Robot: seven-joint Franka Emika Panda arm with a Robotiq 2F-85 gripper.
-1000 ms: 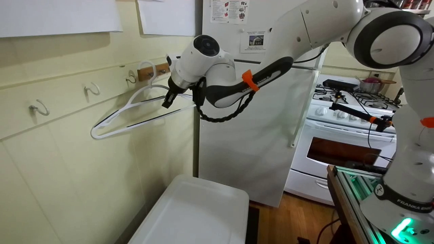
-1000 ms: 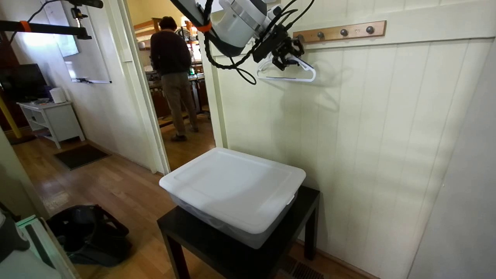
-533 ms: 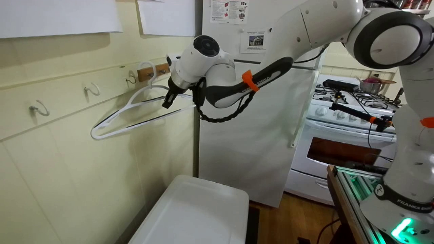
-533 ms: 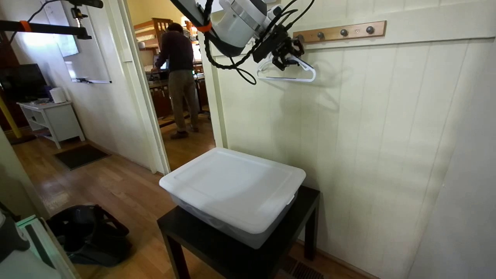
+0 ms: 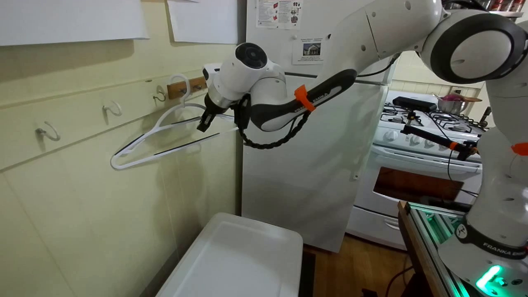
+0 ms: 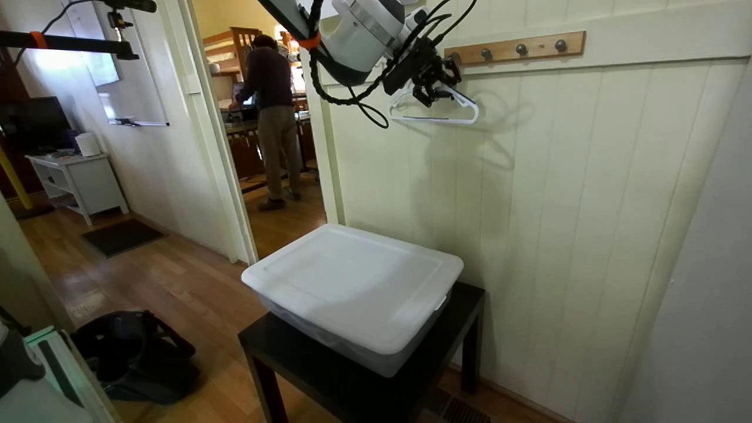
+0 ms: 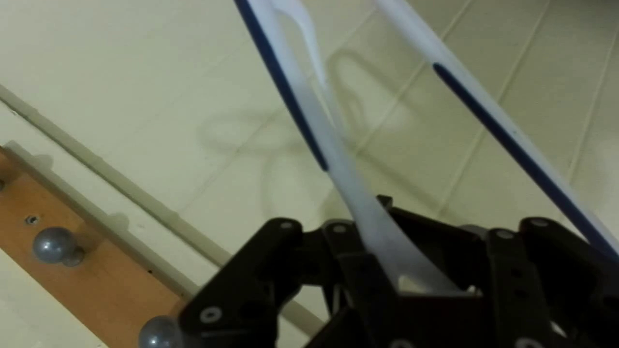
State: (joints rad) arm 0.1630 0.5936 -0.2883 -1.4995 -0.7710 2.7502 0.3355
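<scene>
White hanger [image 7: 352, 193] is held in the hand [image 5: 203, 123], well above the level of the storage bin [image 6: 352, 288] and out from the wall [image 6: 558, 223] behind that bin. Its upper arm [image 7: 387, 239] runs in between the fingers [image 7: 505, 270], which are closed on it; the lower bar [image 7: 419, 31] passes beside them. In an exterior view the hook [image 5: 180, 76] points up, clear of the fingers, and overlaps a wooden peg rail [image 6: 540, 48] that runs along the wall, well above the bin. From beside the bin a white robot arm [image 5: 371, 33] extends to the hand. Under the bin stands a black table [image 6: 259, 336]; near the bin, on the floor [image 6: 205, 291], lies a black bag [image 6: 150, 373]. Well beyond the bin a person [image 6: 273, 82] stands, back turned. Beside the bin, at the wall's end, rises a refrigerator [image 5: 297, 173], and past it, farther from the bin, a stove [image 5: 412, 163].
</scene>
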